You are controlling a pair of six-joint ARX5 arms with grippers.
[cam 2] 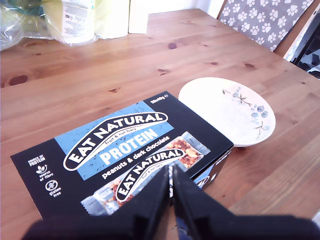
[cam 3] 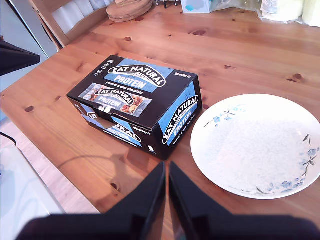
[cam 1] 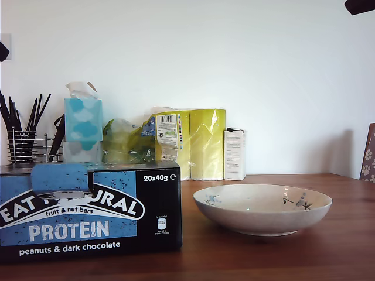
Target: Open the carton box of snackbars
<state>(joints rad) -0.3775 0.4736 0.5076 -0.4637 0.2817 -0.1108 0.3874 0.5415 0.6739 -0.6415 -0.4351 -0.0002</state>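
The carton box of snackbars (cam 1: 88, 211) stands shut on the wooden table at the exterior view's left, its blue front panel facing that camera. Its lid (cam 2: 120, 150) lies flat, printed with a snack bar picture. My first gripper (cam 2: 171, 182) hangs above the box's near edge, fingers pressed together and holding nothing. My second gripper (cam 3: 166, 177) is also shut and empty; it hovers over the table, apart from the box (cam 3: 135, 100), near its corner. In the exterior view only the dark tips of both grippers show, at the top right corner (cam 1: 358, 6) and the left edge (cam 1: 3, 51).
A white flowered bowl (cam 1: 262, 208) sits right beside the box (cam 3: 255, 145). Behind stand a pale blue tissue box (cam 1: 82, 120), a yellow paper roll pack (cam 1: 196, 143), a small white carton (cam 1: 234, 154) and a wire rack of black utensils (cam 1: 26, 137). A paw-print chair cushion (cam 2: 270, 20) lies beyond the table's edge.
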